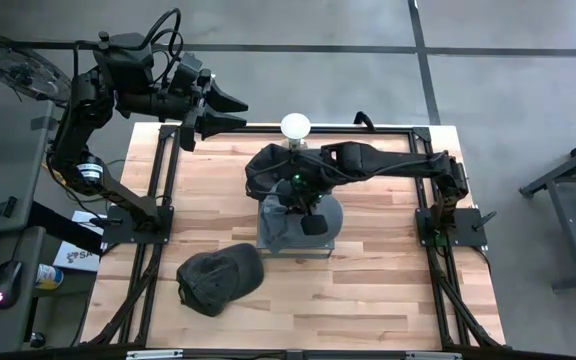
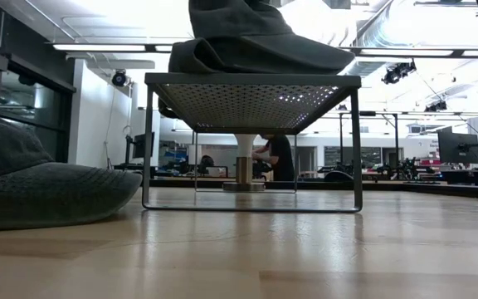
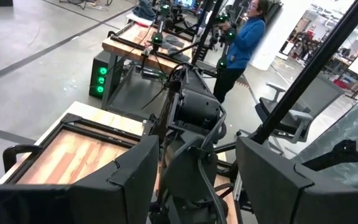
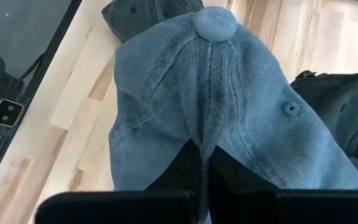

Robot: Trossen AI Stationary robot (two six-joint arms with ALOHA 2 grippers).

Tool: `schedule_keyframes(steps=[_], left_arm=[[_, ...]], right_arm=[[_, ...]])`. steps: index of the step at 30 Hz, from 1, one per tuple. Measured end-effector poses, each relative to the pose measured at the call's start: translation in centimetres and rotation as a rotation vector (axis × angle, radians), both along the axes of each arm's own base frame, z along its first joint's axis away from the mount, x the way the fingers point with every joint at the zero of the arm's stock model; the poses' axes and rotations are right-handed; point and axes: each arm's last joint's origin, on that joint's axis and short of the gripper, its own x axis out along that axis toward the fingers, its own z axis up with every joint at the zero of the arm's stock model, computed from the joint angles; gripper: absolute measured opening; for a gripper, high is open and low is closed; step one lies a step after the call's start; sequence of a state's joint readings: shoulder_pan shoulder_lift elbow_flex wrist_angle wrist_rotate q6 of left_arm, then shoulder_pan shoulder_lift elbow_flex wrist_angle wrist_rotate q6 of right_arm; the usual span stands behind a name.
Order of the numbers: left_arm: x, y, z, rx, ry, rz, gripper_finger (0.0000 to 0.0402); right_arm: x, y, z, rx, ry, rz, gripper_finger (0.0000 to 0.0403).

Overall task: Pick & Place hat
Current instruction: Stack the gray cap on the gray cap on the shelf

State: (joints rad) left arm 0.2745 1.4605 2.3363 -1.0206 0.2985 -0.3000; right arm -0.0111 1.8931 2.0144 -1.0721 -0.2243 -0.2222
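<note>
A blue-grey cap (image 4: pixel 229 99) sits over a metal mesh stand (image 2: pixel 251 100) in the middle of the table; it also shows in the high view (image 1: pixel 280 230). My right gripper (image 1: pixel 296 205) is above it, shut on its crown. A dark cap (image 4: pixel 334 106) lies beside it on the stand. Another dark cap (image 1: pixel 218 278) lies flat on the table near the front left and shows in the low view (image 2: pixel 31 183). My left gripper (image 1: pixel 240 112) is open and empty, raised above the table's far left corner. My right gripper pinches a raised fold of the crown (image 4: pixel 202 146) between its two fingers, below the cap's top button (image 4: pixel 215 22). The fingers (image 4: pixel 182 171) come from above, pointing down. The cap spreads below the fingers over the stand; whether it is lifted clear I cannot tell.
A white ball-topped post (image 1: pixel 295 125) stands at the table's far edge behind the stand. Dark frame rails (image 1: pixel 163 190) run along the table's left and right sides. Bare wood lies at the front right (image 1: pixel 388 290). A person (image 3: pixel 244 43) stands in the room beyond.
</note>
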Motion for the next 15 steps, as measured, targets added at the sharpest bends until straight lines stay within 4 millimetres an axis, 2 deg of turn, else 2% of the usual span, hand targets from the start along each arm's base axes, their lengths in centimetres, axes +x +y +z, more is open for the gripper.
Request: schedule_keyframes(steps=[15], left_arm=[[0.0, 0.0, 0.0, 0.001, 0.001, 0.006, 0.0213]], right_arm=[[1.8, -0.6, -1.7, -0.032, -0.029, 0.068, 0.0000]])
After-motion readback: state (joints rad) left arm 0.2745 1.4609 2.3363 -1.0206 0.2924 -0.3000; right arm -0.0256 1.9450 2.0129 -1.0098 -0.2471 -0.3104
